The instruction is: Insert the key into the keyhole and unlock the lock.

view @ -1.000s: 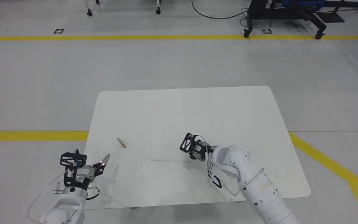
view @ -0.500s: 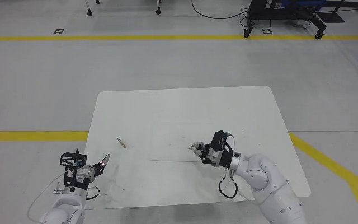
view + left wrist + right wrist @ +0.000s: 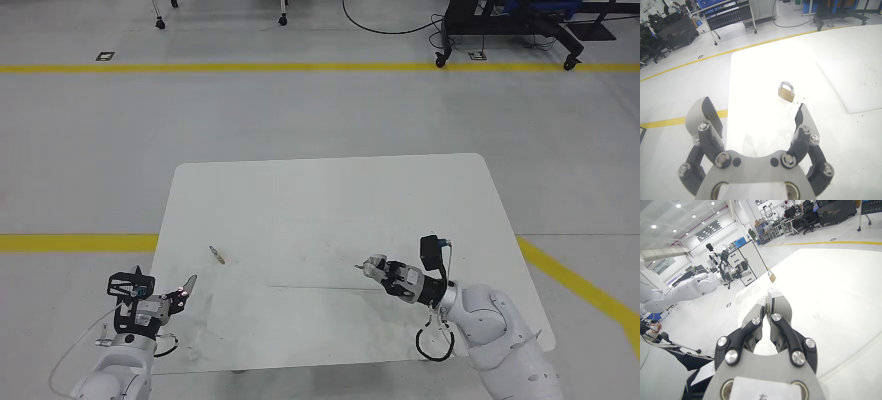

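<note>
We see our right gripper point(image 3: 768, 293) clamped on the key point(image 3: 359, 266) over a pale mat point(image 3: 851, 81), brass lock point(image 3: 217, 254) standing on the table point(image 3: 300, 185) — well apart, left gripper point(image 3: 753, 103) spread open at the table's near corner.

The padlock point(image 3: 786, 92) stands upright by itself near the left side of the white table point(image 3: 300, 190), with bare tabletop on every side of it. The left gripper point(image 3: 753, 108) hangs spread wide at the near left corner, one finger out over the floor. From there to the padlock it is just plain surface and a few dark specks.

The right gripper point(image 3: 370, 266), pinched on the key point(image 3: 360, 267), is over the near middle. Between it and the padlock lies a thin white mat point(image 3: 848, 85), flat and low, with its edge well apart from the padlock. Open white top runs across the far half.
</note>
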Tool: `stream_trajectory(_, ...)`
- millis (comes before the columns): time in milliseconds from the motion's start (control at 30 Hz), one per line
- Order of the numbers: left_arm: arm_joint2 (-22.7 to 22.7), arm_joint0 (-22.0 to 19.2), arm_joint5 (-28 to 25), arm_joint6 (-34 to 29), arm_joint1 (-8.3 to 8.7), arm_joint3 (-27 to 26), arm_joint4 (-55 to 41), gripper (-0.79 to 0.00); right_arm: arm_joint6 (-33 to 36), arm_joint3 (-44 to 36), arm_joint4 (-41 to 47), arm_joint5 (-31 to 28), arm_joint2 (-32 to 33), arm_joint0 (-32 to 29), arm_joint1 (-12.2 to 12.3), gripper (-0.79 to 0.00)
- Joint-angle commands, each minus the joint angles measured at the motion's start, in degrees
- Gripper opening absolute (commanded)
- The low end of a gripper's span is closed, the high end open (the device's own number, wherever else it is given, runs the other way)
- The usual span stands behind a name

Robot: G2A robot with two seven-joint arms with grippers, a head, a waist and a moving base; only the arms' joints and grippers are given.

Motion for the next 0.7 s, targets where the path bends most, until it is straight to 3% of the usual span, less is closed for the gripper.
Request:
stream_trajectory(0,0.0,0.0,0.0,0.0,0.0,0.0,0.0,0.0,0.0,0.0,0.0,0.0,0.0,0.0,0.0,-0.785)
stream_trajectory(133,-1.7,1.5,-7.0,8.1,0.05,-5.6,-4.9,0.0,0.0,0.0,0.0,0.0,0.0,0.0,0.0,-0.785)
stream_trajectory(267,-4.1,2.4,-24.7,7.4,0.81,-11.0,-13.0,0.0,-0.1,-0.1,0.2,0.2,-0.1,-0.1,0.0,-0.785)
stream_trajectory(333,-4.4,1.8,-37.9,2.9,1.48,-12.2,-20.6,0.0,0.4,-0.7,2.0,0.8,-1.8,-0.1,-0.2,-0.785)
stream_trajectory(433,-2.5,-2.1,-53.1,-10.7,2.89,-9.3,-36.2,0.0,3.9,-0.6,8.6,0.0,-5.5,1.8,-0.2,-0.785)
stream_trajectory(500,2.6,-7.1,-57.3,-23.0,4.11,-4.9,-50.2,0.0,7.3,-0.4,14.6,0.0,-8.3,3.3,-0.2,-0.785)
stream_trajectory(567,8.5,-14.3,-55.6,-36.5,5.46,-0.1,-66.3,0.0,11.1,0.7,20.4,0.0,-10.4,5.2,-0.1,-0.785)
stream_trajectory(667,16.2,-25.2,-47.5,-56.8,6.92,7.1,-93.5,0.0,16.5,2.2,27.8,0.9,-13.0,7.8,0.2,-0.785)
